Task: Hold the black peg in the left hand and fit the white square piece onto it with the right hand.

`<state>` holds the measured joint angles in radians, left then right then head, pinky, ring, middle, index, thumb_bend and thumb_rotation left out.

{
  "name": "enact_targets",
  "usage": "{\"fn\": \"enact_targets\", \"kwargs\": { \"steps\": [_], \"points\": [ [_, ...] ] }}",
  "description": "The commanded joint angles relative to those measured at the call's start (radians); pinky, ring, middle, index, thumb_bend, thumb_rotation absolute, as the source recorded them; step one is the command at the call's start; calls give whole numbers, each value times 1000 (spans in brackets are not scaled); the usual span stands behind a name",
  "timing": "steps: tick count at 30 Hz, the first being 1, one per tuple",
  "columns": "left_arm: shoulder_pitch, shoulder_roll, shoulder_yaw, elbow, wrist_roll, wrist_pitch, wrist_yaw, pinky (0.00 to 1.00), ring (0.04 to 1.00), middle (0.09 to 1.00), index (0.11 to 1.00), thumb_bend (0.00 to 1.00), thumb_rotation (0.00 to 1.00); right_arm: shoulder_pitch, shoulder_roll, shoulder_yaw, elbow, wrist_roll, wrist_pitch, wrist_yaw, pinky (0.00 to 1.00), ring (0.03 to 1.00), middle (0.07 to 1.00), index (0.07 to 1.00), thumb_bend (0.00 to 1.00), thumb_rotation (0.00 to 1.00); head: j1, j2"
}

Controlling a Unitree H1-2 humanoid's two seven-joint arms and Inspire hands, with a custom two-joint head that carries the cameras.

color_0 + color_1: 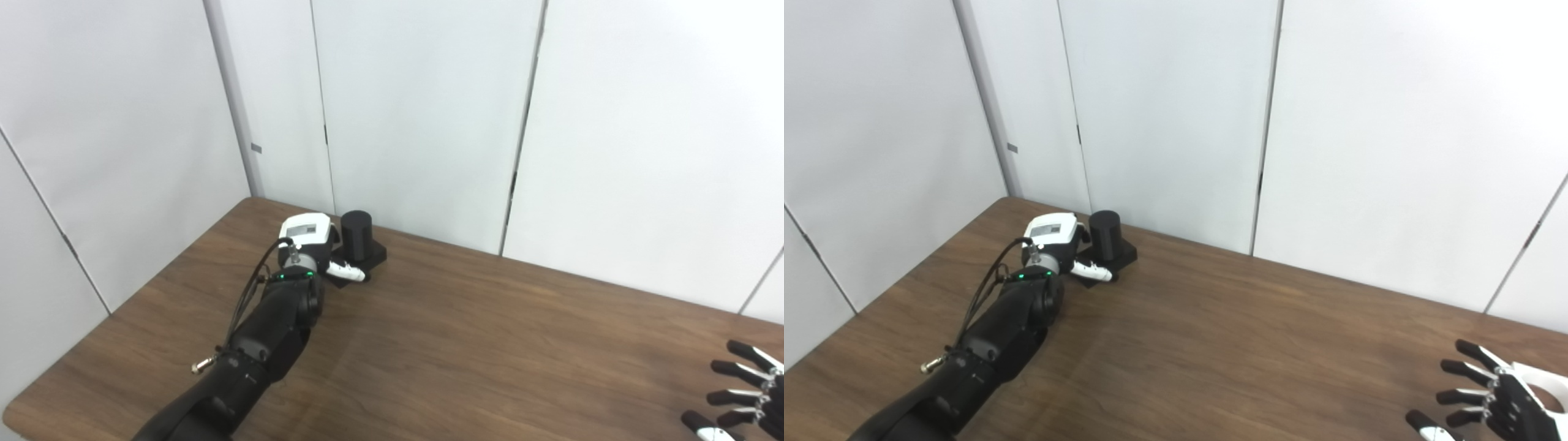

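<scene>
Left hand [312, 242] at upright black peg [357, 236] on far table edge, grip state unclear; right hand [1497, 398] open, empty, well apart.

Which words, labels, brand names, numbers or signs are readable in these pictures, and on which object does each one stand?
None can be read.
A grey rectangular panel on the white back of the left hand: it may be a label, but too blurred to read.
A small grey tag on the wall strip: no legible text.
The black peg, the right hand and the table show no markings.
</scene>
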<state>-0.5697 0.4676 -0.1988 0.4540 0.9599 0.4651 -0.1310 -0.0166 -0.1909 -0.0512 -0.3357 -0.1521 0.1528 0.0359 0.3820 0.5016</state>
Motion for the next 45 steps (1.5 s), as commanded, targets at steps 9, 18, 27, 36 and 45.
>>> {"fn": "enact_targets", "kwargs": {
  "steps": [9, 18, 27, 36, 45],
  "points": [
    [-60, 52, -43, -3, 35, 3, -43, 934, 1000, 1000, 808, 1000, 513, -20, -4, -4, -68, 1, 3, 1, 414, 563, 725, 812, 474, 0, -5, 7],
    [-67, 79, -92, 43, 72, 4, -75, 953, 1000, 1000, 805, 1000, 513, -14, -6, -10, -87, 4, 13, -1, 416, 566, 726, 813, 425, 0, -4, 18],
    [-36, 93, -92, 28, 58, 3, -41, 878, 991, 959, 638, 918, 437, -15, -13, -13, -89, 5, 15, 4, 424, 570, 732, 817, 409, 0, 5, 25],
    [11, 113, -96, -4, -13, -33, -46, 798, 898, 814, 489, 533, 74, -18, -8, -13, -103, 7, 24, 7, 425, 571, 737, 829, 400, 0, 2, 32],
    [76, 106, -36, -41, -223, -248, 21, 738, 848, 823, 480, 524, 58, -21, -1, -8, -121, -4, 52, 6, 426, 576, 740, 830, 385, 0, -8, 38]
  ]
}}
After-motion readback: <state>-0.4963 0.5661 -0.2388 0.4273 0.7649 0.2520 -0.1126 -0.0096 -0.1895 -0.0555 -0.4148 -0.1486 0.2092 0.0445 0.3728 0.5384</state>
